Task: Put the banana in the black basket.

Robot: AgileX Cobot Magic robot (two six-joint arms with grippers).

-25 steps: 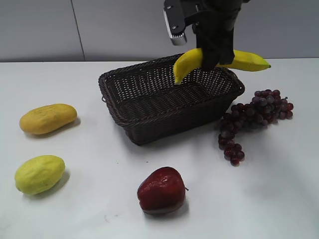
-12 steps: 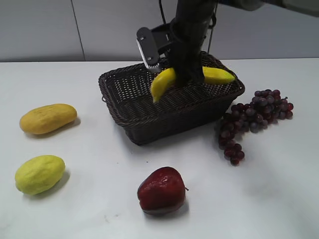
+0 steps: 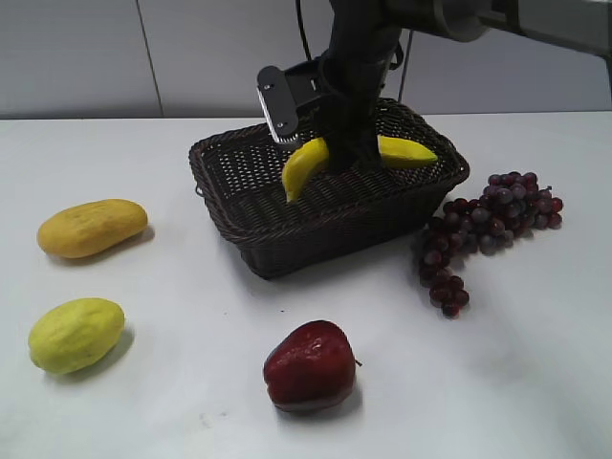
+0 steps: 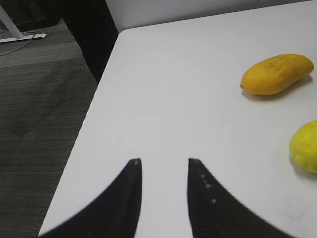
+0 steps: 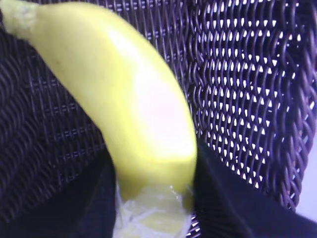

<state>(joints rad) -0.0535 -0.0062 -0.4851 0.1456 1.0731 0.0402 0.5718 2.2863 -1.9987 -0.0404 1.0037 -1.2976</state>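
Jaws clamping banana [image 3: 304, 164], white table [image 3: 535, 363] (grey wall behind)

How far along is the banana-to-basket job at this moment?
Done: the long, curved yellow banana is picked up and lowered inside the dark woven wicker basket. In hand: the right gripper is shut on it, as the right wrist view shows. Left: release and withdraw. The left gripper hangs open over bare table, not involved.
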